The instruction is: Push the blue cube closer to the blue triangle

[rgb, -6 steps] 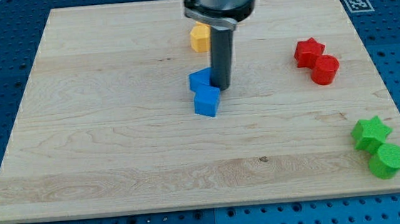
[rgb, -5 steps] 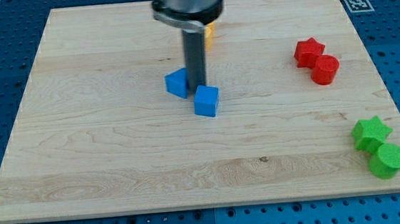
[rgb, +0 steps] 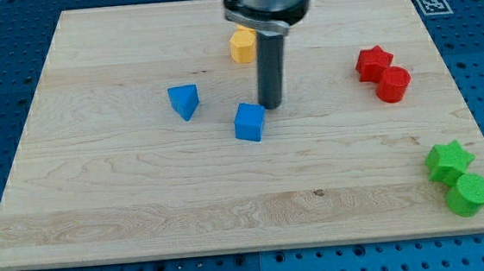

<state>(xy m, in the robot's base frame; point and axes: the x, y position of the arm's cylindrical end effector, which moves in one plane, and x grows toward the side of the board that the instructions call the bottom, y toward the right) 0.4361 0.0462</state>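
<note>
The blue cube lies near the middle of the wooden board. The blue triangle lies to its upper left, apart from it by about one block's width. My tip stands just to the upper right of the blue cube, close to it but not clearly touching. The rod rises to the arm's grey end at the view's top.
A yellow block sits behind the rod near the top. A red star and red cylinder lie at the right. A green star and green cylinder lie at the bottom right.
The blue triangle has been pushed to the left, away from the blue cube. My tip swung left and then came back to the cube's upper right. The cube barely moved.
</note>
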